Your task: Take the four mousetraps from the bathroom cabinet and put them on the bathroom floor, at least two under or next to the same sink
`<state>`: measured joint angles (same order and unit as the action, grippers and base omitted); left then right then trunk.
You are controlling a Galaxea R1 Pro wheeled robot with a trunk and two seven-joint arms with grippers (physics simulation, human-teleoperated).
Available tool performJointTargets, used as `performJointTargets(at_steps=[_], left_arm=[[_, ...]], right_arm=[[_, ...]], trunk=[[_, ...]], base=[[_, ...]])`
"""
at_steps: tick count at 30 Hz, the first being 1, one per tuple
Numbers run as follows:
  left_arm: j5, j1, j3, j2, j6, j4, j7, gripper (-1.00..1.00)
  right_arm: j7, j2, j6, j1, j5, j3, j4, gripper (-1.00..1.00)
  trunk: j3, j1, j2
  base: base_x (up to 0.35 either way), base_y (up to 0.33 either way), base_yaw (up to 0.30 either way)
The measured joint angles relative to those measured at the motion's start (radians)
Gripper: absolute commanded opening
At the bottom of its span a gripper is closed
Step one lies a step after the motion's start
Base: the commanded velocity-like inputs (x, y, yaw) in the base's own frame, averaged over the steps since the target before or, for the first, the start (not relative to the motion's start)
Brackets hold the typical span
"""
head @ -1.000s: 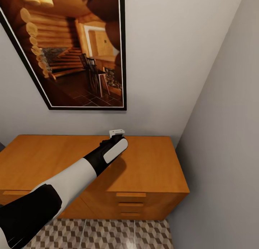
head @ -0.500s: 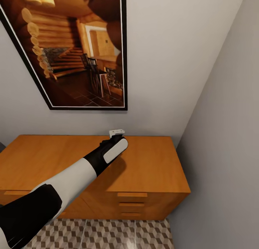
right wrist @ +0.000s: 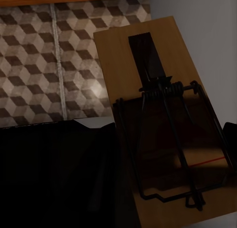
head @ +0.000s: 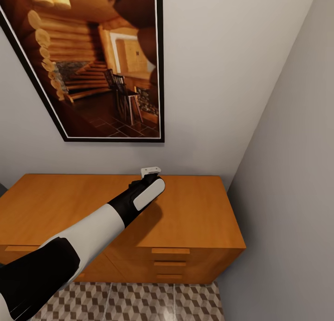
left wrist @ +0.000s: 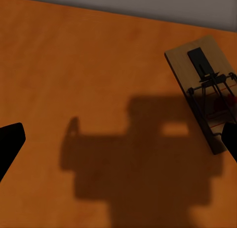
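A: Where's your left arm relative to the cabinet?

B: You've got it reaching out over the cabinet's bare top, left gripper near the back edge where the top meets the grey wall. Plenty of open wood on either side of it. The side wall boxes in the cabinet's far end, so there's little room there.

A: Fingers?

B: In the left wrist view your two dark fingertips sit wide apart, nothing between them, hovering above the top.

A: Any trap up there?

B: One mousetrap lies flat on the cabinet top, right by one fingertip and close to the back edge. Its long axis runs diagonally to that edge, black tab end toward the wall, spring and red spot toward you.

A: Right side?

B: Your right gripper carries a second mousetrap above the bathroom floor, near the cabinet's base. Long axis runs along the fingers, tab end pointing away. Can't tell how the fingers close on it; they're mostly hidden.
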<state>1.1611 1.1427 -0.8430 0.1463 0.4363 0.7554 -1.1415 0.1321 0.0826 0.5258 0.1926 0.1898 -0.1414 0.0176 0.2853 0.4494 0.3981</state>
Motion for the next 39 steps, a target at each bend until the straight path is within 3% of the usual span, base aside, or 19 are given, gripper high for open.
performJointTargets(at_steps=[19, 27, 39], left_arm=[[0.001, 0.0, 0.0, 0.001, 0.001, 0.009, 0.009, 1.0], [0.001, 0.0, 0.0, 0.001, 0.006, 0.056, 0.056, 1.0], [0.001, 0.0, -0.001, 0.001, 0.01, 0.093, 0.07, 1.0]], right_arm=[[0.0, 0.0, 0.0, 0.0, 0.0, 0.0, 0.0, -1.0], [0.0, 0.0, 0.0, 0.0, 0.0, 0.0, 0.0, -1.0], [-0.001, 0.001, 0.0, 0.0, 0.0, 0.0, 0.0, -1.0]], trunk=[[0.0, 0.0, 0.0], [0.0, 0.0, 0.0], [0.0, 0.0, 0.0]], base=[[0.0, 0.0, 0.0], [0.0, 0.0, 0.0], [0.0, 0.0, 0.0]])
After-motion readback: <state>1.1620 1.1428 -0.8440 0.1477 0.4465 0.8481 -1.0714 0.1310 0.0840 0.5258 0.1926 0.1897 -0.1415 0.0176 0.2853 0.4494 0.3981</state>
